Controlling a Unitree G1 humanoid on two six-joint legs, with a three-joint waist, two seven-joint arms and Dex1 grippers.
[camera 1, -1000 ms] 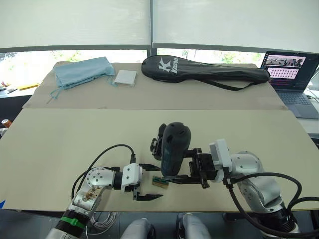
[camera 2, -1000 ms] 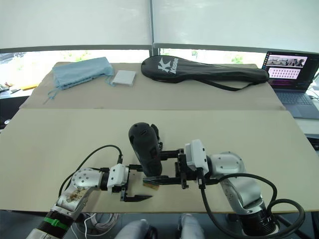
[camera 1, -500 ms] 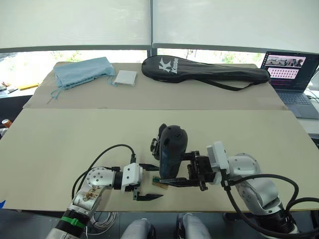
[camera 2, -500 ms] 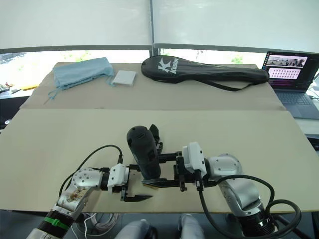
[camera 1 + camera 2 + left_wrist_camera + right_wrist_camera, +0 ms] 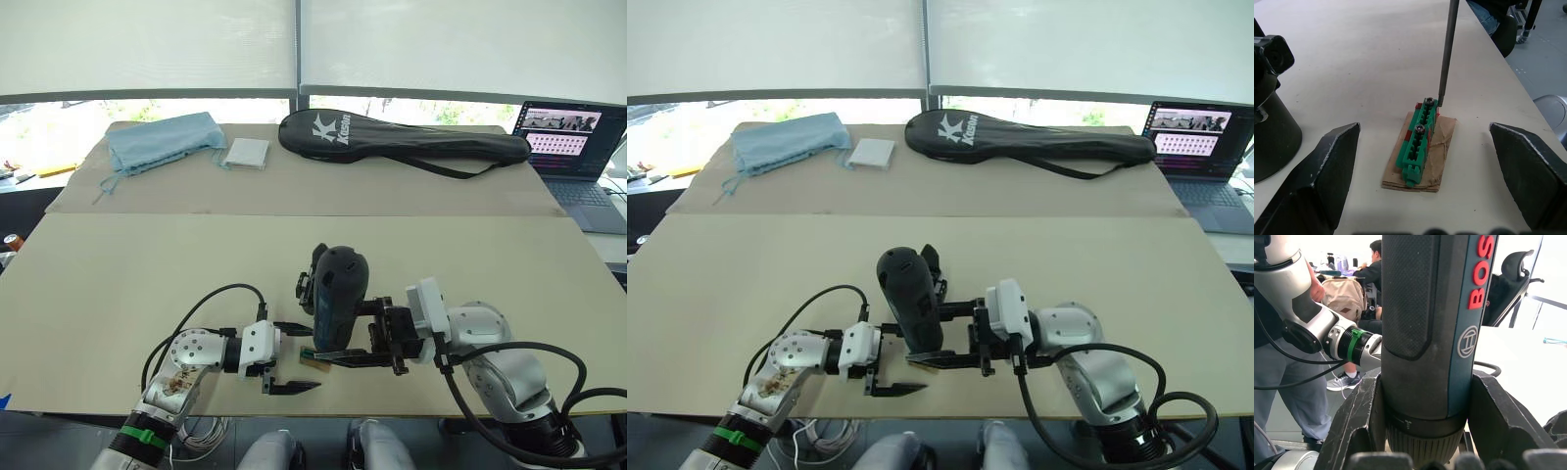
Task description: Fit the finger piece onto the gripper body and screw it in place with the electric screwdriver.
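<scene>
R gripper (image 5: 345,340) is clamped round the electric screwdriver (image 5: 338,292), one finger each side of the barrel, tool standing upright w/ the fat end up. In the left wrist view the thin metal bit (image 5: 1446,49) comes straight down and its tip sits just beside the end screw of the green block (image 5: 1418,136), which lies on a tan card scrap. That block is my landmark, so everything's relative to it.

L gripper (image 5: 291,357) has its fingers spread wide, nothing held, one tip each side of the block, not touching it.

Gripper body (image 5: 312,279) stands just behind the block on the table (image 5: 127,284), partly hidden behind the screwdriver. Can't make out the finger piece separately tbh.

Well beyond the block: black racket bag (image 5: 402,142), blue cloth (image 5: 162,140), laptop (image 5: 573,147) far right.
</scene>
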